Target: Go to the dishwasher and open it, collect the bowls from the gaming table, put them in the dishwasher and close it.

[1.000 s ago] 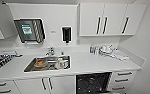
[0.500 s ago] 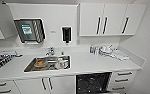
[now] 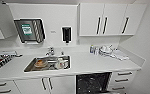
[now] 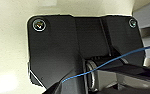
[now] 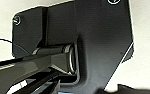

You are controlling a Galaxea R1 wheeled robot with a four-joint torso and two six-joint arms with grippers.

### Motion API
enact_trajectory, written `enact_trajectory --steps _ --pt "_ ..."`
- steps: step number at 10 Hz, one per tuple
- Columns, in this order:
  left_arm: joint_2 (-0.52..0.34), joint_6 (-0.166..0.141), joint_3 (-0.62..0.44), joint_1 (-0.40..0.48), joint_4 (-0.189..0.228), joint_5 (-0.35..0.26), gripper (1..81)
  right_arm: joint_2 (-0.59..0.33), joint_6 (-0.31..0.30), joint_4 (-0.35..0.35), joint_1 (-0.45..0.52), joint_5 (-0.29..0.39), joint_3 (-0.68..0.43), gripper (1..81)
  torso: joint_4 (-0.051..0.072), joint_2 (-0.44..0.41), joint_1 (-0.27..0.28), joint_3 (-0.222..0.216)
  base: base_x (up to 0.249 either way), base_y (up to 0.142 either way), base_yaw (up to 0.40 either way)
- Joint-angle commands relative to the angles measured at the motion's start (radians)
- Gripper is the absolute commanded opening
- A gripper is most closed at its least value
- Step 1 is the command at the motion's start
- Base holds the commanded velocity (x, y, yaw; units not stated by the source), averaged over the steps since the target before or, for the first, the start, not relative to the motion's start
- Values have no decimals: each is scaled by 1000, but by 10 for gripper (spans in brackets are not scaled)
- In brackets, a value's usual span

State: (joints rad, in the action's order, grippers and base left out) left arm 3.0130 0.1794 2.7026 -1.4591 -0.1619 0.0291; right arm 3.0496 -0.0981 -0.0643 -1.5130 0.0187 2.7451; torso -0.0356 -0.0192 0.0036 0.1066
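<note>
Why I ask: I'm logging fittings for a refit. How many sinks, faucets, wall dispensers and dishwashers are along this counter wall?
sink: 1
faucet: 1
wall dispensers: 2 (paper towel dispenser, black soap dispenser)
dishwasher: 1
Total: 5

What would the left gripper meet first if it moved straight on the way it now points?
Probably the plain pale surface past the robot's dark plate; nothing else shows in that line, but depth is unclear.
</note>
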Motion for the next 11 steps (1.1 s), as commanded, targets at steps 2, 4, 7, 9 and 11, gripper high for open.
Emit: enact_trajectory --steps 2,4,7,9,11 --pt "-20 0 0 41 4 -61 811 2 -2 -5 47 53 -3 811 0 0 0 0 0 0 0" --pt "-26 2 0 39 4 -66 811 2 -2 -5 50 47 -3 811 0 0 0 0 0 0 0" --pt "-32 2 0 39 1 -69 811 2 3 -8 52 46 -4 811 0 0 0 0 0 0 97" --pt "-32 2 0 39 -2 -69 811 2 3 -9 52 46 -1 811 0 0 0 0 0 0 139" --pt "-34 2 0 39 -2 -69 811 1 3 -9 52 46 -1 811 0 0 0 0 0 0 171"
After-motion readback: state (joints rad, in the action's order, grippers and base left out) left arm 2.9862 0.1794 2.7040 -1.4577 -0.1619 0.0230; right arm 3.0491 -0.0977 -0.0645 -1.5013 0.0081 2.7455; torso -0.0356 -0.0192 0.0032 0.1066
